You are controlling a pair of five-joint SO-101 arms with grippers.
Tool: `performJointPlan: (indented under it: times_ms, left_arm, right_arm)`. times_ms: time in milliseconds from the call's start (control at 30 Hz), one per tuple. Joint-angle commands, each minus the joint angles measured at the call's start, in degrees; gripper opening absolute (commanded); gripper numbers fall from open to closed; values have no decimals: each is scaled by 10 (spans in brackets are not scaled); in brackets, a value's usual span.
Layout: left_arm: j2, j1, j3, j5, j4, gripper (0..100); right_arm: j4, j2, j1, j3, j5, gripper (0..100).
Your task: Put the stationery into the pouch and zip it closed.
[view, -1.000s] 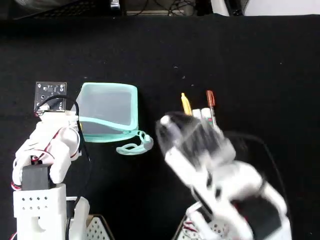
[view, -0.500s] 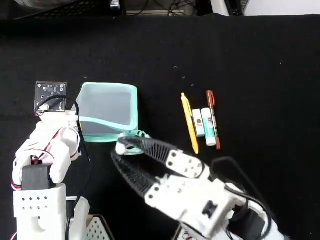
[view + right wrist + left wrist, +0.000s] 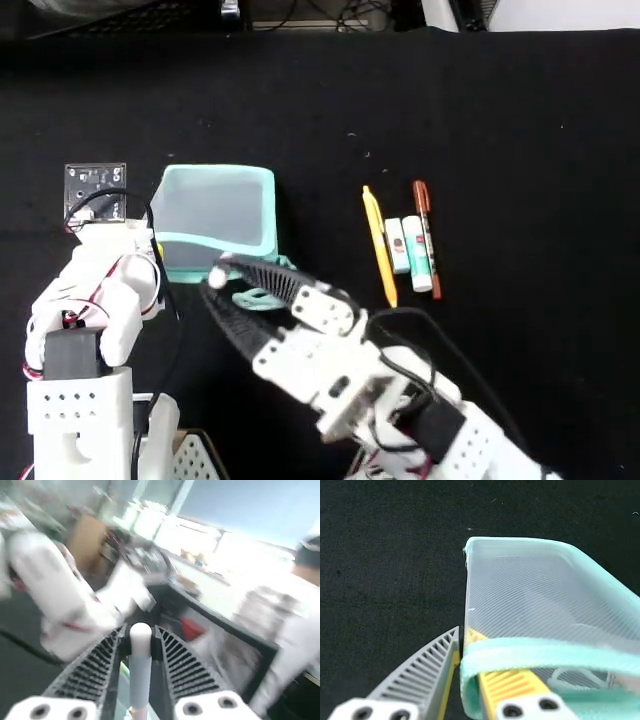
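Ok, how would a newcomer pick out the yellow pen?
In the high view, a row of stationery lies on the black table, right of the teal pouch. The yellow pen is the leftmost piece, nearest the pouch, and the only yellow one.

Left arm [image 3: 95,290]: folded upright at near edge of desk [image 3: 500,120]. Left gripper [image 3: 462,636]: jaws clamped across pouch [image 3: 530,590] rim, one inside, one outside. Right arm [image 3: 400,400]: raised high, angled toward left arm. Right gripper [image 3: 139,630]: jaws pinching white stick [image 3: 140,655], tips close to left gripper.
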Motion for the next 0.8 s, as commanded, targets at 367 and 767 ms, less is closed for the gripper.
performJointPlan:
  times_ms: [367,767]
  left_arm:
    - [4,5,-99,5,69,30]
    - [6,3,-164,6,77,30]
  right_arm:
    - [120,13,60,-73,3,113]
    - [284,277,74,-424,-18,135]
